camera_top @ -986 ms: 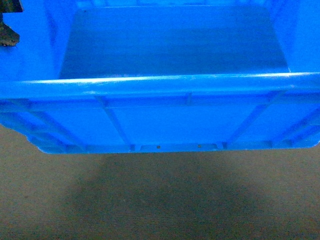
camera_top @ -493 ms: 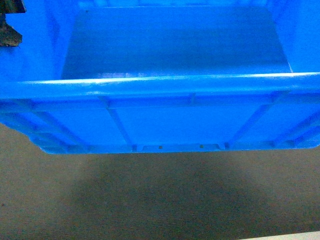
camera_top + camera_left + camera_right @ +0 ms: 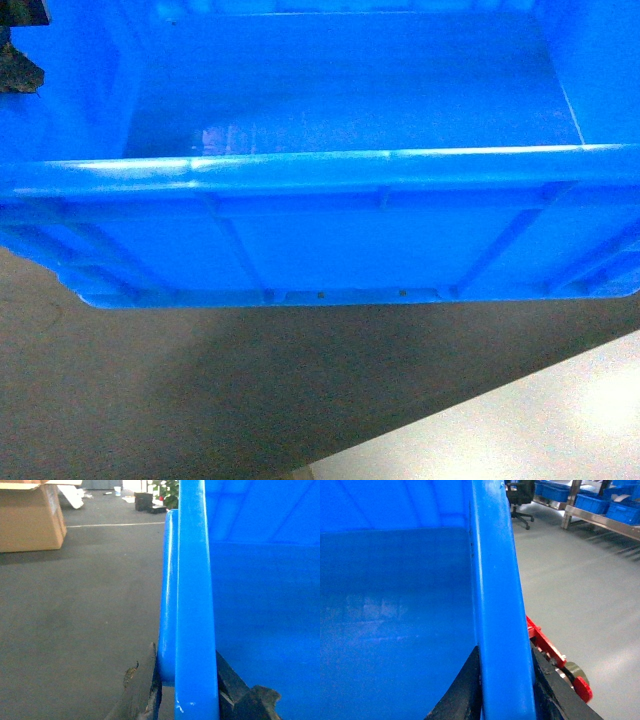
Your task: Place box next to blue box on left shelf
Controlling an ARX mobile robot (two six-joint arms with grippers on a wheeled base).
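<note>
The box (image 3: pixel 320 230), a large bright blue open-topped crate, fills the upper half of the head view and hangs above the floor; its inside is empty. In the left wrist view my left gripper (image 3: pixel 186 652) is shut on the box's left rim (image 3: pixel 195 605), one dark finger outside and one inside the wall. In the right wrist view my right gripper (image 3: pixel 505 652) is shut on the box's right rim (image 3: pixel 495 605) in the same way. The left shelf is out of view.
A cardboard carton (image 3: pixel 30 520) and a plant (image 3: pixel 170 492) stand far off on the dark floor to the left. To the right are a red frame with a wheel (image 3: pixel 555 660), an office chair (image 3: pixel 520 495) and blue trays on a metal rack (image 3: pixel 600 505). Pale floor (image 3: pixel 520 420) lies under the box's right side.
The box stays fixed between both grippers. The floor beneath has shifted: a pale floor area has come into the head view at the lower right and grown.
</note>
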